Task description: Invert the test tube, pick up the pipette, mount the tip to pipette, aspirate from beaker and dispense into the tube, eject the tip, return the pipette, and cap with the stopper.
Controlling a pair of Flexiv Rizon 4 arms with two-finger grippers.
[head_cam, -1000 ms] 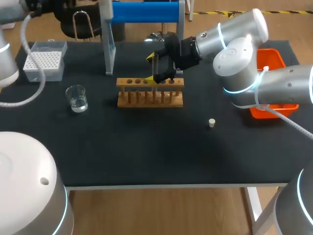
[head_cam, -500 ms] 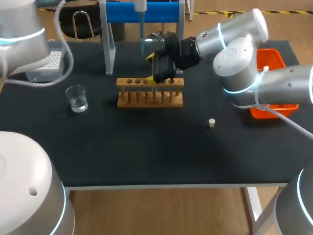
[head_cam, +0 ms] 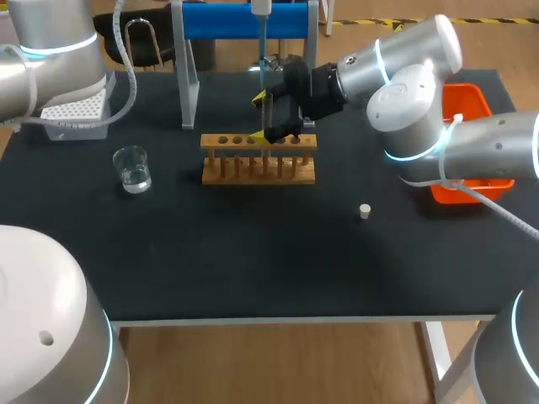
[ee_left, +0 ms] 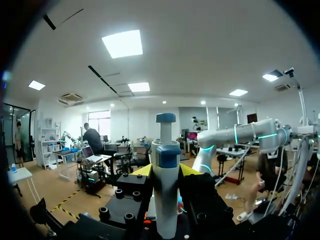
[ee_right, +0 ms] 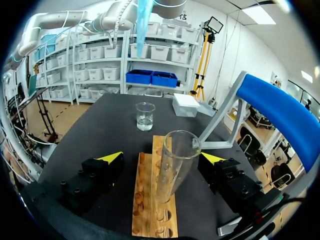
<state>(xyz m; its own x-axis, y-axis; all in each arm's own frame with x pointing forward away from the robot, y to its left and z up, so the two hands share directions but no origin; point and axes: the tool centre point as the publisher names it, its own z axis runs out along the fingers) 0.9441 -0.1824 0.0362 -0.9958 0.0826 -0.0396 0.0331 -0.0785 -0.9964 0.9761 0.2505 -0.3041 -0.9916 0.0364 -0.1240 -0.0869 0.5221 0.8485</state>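
Black tabletop [head_cam: 253,252] fills the head view, and near its middle stands a wooden rack [head_cam: 258,159] with a row of holes along its top. The right arm [head_cam: 396,76] comes in from the side, and the right gripper [head_cam: 271,118] sits over the rack. In the right wrist view the test tube [ee_right: 172,165] stands mouth up in one of the rack's holes, leaning a little, between spread fingers. There is a clear gap between the tube and one finger [ee_right: 111,158]. The other yellow tip lies just beside the tube's rim, and whether it touches cannot be told. The left arm [head_cam: 50,42] enters at the far left corner. In the left wrist view the left gripper [ee_left: 166,171] is closed on the pipette [ee_left: 165,150], which stands upright between the yellow tips with its blue-capped plunger on top. From above, the pipette hangs at the far side of the table in front of the blue bar of the stand [head_cam: 210,21]. Its pale blue tip [head_cam: 263,50] points down and ends just behind the right gripper. A beaker [head_cam: 132,168] holding clear liquid stands well to the left of the rack. Beyond it, a box of tips [head_cam: 74,109] is partly hidden by the left arm. A small pale stopper [head_cam: 365,211] lies alone on the table to the right of the rack. An orange bin [head_cam: 472,105] sits at the right edge, partly behind the right arm.
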